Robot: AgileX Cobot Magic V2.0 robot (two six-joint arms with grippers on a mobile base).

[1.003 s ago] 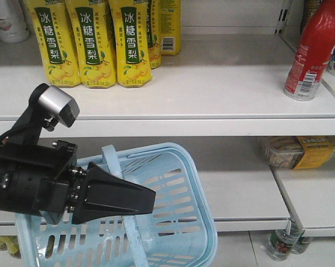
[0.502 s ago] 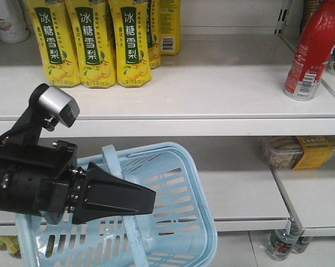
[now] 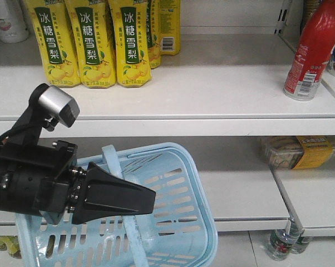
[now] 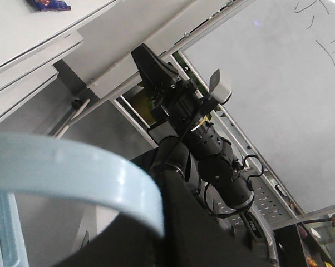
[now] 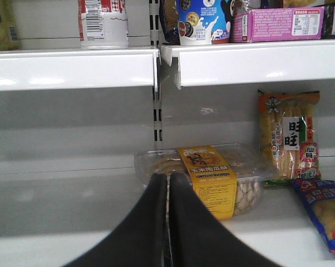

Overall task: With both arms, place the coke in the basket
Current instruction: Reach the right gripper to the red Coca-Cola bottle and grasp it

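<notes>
The coke (image 3: 314, 49), a red-labelled bottle, stands on the upper shelf at the far right. In the right wrist view only the coke's base (image 5: 103, 22) shows, on the shelf above. My left gripper (image 3: 152, 200), a black wedge, is shut on the swing handle (image 3: 113, 161) of the light blue basket (image 3: 184, 222), which hangs tilted at the lower left. That handle (image 4: 73, 172) crosses the left wrist view just above the dark jaws. My right gripper (image 5: 168, 178) is shut with nothing in it, low in front of the lower shelf. It also shows in the left wrist view as the right gripper (image 4: 141, 55).
Several yellow pear drink bottles (image 3: 95, 44) stand at the upper shelf's left. A clear snack tray with a yellow label (image 5: 206, 178) lies on the lower shelf ahead of the right gripper, with snack bags (image 5: 287, 136) to its right. Jars (image 3: 281, 245) stand on a shelf below the lower one.
</notes>
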